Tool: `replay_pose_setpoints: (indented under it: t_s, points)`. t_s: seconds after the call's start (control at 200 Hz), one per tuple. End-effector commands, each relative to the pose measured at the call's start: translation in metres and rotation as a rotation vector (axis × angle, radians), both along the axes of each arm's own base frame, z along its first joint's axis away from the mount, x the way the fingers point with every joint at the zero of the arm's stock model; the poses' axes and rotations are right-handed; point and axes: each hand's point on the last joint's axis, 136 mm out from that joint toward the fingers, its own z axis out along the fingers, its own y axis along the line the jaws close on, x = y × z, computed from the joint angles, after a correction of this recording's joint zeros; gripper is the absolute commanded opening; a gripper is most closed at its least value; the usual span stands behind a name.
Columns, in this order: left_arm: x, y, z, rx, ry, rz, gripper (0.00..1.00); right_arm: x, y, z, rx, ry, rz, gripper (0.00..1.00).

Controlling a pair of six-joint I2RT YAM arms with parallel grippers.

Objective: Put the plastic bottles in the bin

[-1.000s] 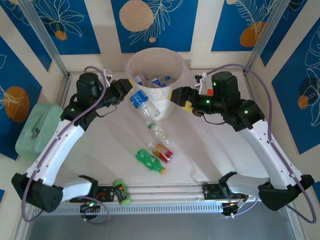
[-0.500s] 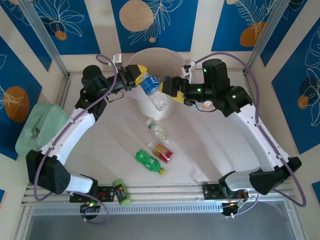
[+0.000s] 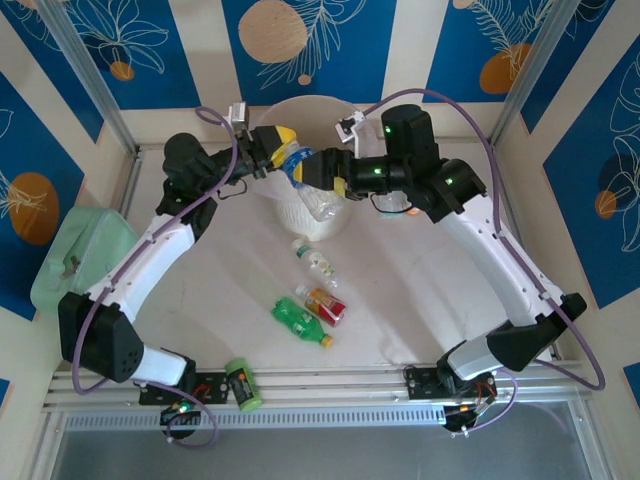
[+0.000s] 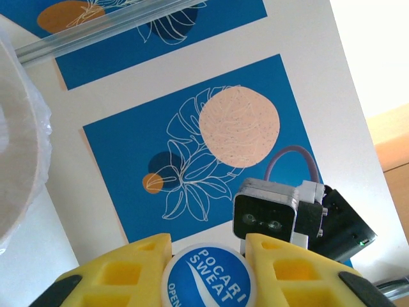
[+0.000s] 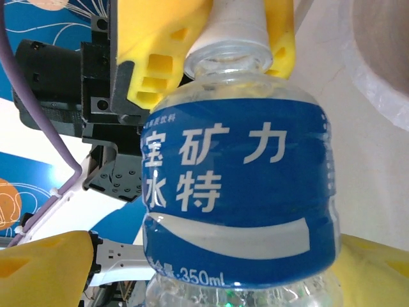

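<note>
Bottle with the blue label is held up at the near rim of the bin, clamped at its cap by the left gripper. Its long axis is tilted, with the cap up toward the left arm and the base hanging down in front of the bin wall. The body is straddled by the right gripper, whose jaws are spread wide, with a gap seen on one side in the right wrist view. The bin opening is judged to lie just beyond the bottle, away from both bases, so a carry farther back is called for before any release
</note>
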Motion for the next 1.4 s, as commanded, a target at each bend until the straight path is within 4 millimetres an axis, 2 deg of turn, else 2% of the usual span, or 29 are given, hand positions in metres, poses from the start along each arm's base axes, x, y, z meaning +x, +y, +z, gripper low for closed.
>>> replay_pose_setpoints:
  t_s: [0.0, 0.29, 0.45, 0.53, 0.57, 0.725, 0.76, 0.775, 0.86, 0.985, 1.105, 1.281, 1.396]
  points:
    - [-0.002, 0.001, 0.001, 0.0, -0.033, -0.016, 0.09, -0.003, 0.002, 0.008, 0.005, -0.032, 0.016, 0.89]
    - [0.003, 0.0, -0.004, 0.004, -0.024, -0.01, 0.09, 0.001, 0.005, 0.005, -0.003, -0.031, 0.012, 0.69]
    - [0.005, 0.0, -0.009, 0.005, -0.015, -0.002, 0.09, 0.003, 0.006, 0.004, -0.009, -0.028, 0.007, 0.61]
    - [0.006, 0.0, -0.009, 0.009, -0.015, 0.004, 0.14, 0.004, 0.006, 0.004, -0.013, -0.031, 0.0, 0.58]
    - [0.007, 0.0, -0.01, 0.013, -0.012, 0.009, 0.22, 0.005, 0.005, 0.003, -0.016, -0.032, -0.007, 0.56]
    - [0.011, 0.003, -0.01, 0.05, -0.026, 0.053, 0.76, 0.012, 0.001, 0.007, -0.017, -0.042, -0.041, 0.54]
    - [0.013, 0.005, -0.011, 0.063, -0.025, 0.07, 0.96, 0.014, 0.001, 0.008, -0.018, -0.044, -0.047, 0.54]
    - [0.013, 0.006, -0.01, 0.068, -0.03, 0.079, 1.0, 0.014, 0.001, 0.009, -0.017, -0.047, -0.049, 0.53]
    - [0.02, 0.015, -0.01, 0.1, -0.021, 0.129, 1.0, 0.019, -0.002, 0.008, -0.028, -0.047, -0.073, 0.53]
    - [0.03, 0.052, -0.013, 0.124, 0.0, 0.278, 1.0, 0.031, -0.009, 0.012, -0.032, -0.054, -0.111, 0.53]
    - [0.028, 0.084, -0.03, 0.232, 0.032, 0.412, 1.0, 0.046, -0.016, 0.019, -0.029, -0.067, -0.15, 0.53]
    - [0.011, 0.098, -0.06, 0.4, 0.032, 0.462, 0.99, 0.077, -0.023, 0.022, -0.055, -0.082, -0.219, 0.53]
    - [-0.001, 0.096, -0.08, 0.486, 0.045, 0.45, 0.98, 0.1, -0.027, 0.018, -0.107, -0.09, -0.281, 0.53]
